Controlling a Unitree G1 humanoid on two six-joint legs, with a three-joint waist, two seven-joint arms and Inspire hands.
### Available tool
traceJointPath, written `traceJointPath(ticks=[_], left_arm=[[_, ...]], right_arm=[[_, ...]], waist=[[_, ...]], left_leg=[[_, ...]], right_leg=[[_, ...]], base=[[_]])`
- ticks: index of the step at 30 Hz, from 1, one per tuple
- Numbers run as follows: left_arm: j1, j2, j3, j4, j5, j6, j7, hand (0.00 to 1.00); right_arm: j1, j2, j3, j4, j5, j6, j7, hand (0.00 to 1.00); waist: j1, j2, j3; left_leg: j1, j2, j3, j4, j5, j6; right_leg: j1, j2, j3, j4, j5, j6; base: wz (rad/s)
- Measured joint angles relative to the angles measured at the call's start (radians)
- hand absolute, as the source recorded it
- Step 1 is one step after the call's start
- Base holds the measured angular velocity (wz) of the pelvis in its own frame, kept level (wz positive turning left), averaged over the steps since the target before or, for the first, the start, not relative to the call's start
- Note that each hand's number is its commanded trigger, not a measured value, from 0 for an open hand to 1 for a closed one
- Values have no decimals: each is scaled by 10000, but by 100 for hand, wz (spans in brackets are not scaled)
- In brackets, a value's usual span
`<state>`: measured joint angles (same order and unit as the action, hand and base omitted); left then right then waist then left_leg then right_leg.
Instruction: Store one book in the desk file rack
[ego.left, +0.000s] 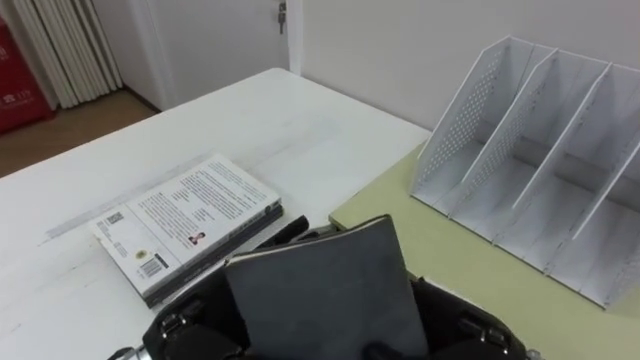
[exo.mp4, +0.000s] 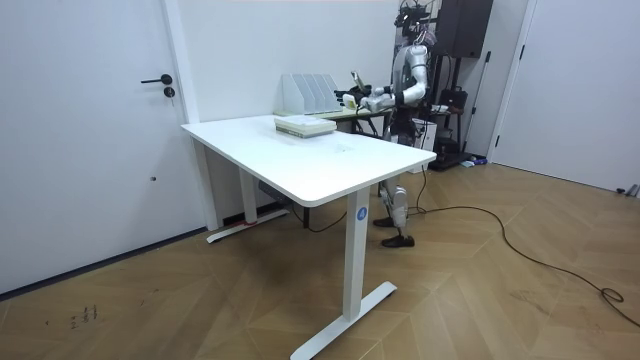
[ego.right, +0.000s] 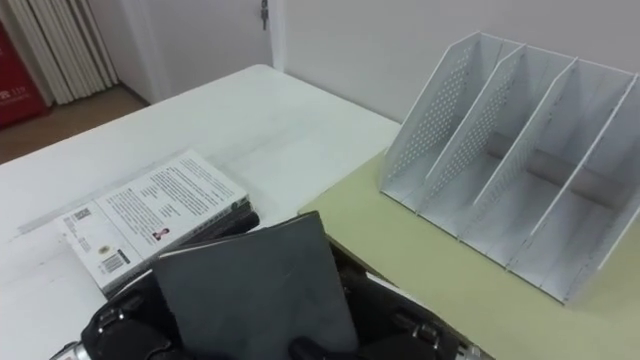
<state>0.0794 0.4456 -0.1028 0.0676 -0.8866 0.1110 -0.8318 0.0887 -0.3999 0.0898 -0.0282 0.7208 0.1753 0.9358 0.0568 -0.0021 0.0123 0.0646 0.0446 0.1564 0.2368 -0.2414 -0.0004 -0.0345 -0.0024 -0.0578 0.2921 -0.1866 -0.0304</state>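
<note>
Left eye view caught the robot's left hand (ego.left: 190, 325) and right hand (ego.left: 470, 330) low at its near edge, the dark grey book (ego.left: 325, 290) raised between them. Their grip was hidden behind it, so I couldn't tell how they held. Mid-carry, I'd say. The file rack (ego.left: 540, 150) stood empty on the green desk (ego.left: 450, 260), off to the right and well apart. Next the book wanted swinging right and lining up with a slot.

grey book (ego.left: 325, 290): 1 | stacked books (ego.left: 190, 225): 2 | file rack (ego.left: 540, 150): 1 | white table (ego.left: 300, 130): 1 | green table (ego.left: 470, 270): 1
</note>
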Motion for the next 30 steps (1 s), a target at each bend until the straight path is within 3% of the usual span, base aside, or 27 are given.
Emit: traceJointPath(ticks=[2, 6, 9, 13, 16, 19, 24, 27, 30], left_arm=[[2, -3, 0, 107, 0, -3, -2, 0], [7, -39, -3, 427, 0, -7, -35, 0], [17, -57, -14, 778, -12, -7, -22, 0], [92, -81, -98, 1346, 9, -37, 19, 0], [420, -99, -197, 1527, 161, -31, 72, 0], [748, -129, -203, 1565, 413, -22, 61, 0], [1122, -435, -244, 2745, 1178, 22, 203, 0], [1170, -469, -407, 3410, 1403, 117, 386, 0], [1379, -538, -399, 3513, 1670, 116, 430, 0]], right_arm=[[0, -26, -137, -185, -209, -11, -62, 100], [-30, -84, -393, -403, -196, -26, -182, 100], [-203, -171, -501, -685, -144, -26, -497, 100], [-427, -166, -884, -1040, -98, -31, -926, 100], [-828, -143, -1017, -1125, -119, -38, -1139, 100], [-881, -127, -1267, -1406, -137, -38, -1303, 100], [-911, -93, -1662, -1476, -73, -81, -2100, 100], [-930, -75, -1902, -1476, -123, -81, -2532, 100], [-1016, -47, -1953, -1493, -151, -86, -2936, 100]], waist=[[-5, -26, 10], [-22, -185, 103], [-332, -219, 100], [-453, -205, 93], [-714, -198, 85], [-817, -197, 85], [-1040, -194, 80], [-1061, -210, 71], [-1088, -264, 29]], left_leg=[[27, -8, -1, -3, 1, -1], [172, 9, 50, -30, 1, -3], [213, 5, 49, -56, 1, -3], [540, -15, 16, -160, 1, -3], [529, -19, 16, -163, 1, -3], [542, -21, 20, -165, 1, -3], [573, -32, 54, -230, 1, -3], [612, -38, 58, -273, 1, -3], [673, -38, 81, -343, 1, -3]], right_leg=[[23, -5, 16, 3, -27, 8], [196, 1, 5, -57, -60, 6], [413, 14, -44, -331, -40, 34], [686, 8, 6, -421, -33, 44], [663, 21, 48, -424, -31, 47], [665, 43, 49, -426, -31, 47], [669, 60, -1, -411, -31, 46], [686, 69, 14, -451, -19, 33], [693, 88, 23, -477, 10, 27]], base=[[0], [1], [12], [-7], [-5], [-2], [2], [-3], [-5]])
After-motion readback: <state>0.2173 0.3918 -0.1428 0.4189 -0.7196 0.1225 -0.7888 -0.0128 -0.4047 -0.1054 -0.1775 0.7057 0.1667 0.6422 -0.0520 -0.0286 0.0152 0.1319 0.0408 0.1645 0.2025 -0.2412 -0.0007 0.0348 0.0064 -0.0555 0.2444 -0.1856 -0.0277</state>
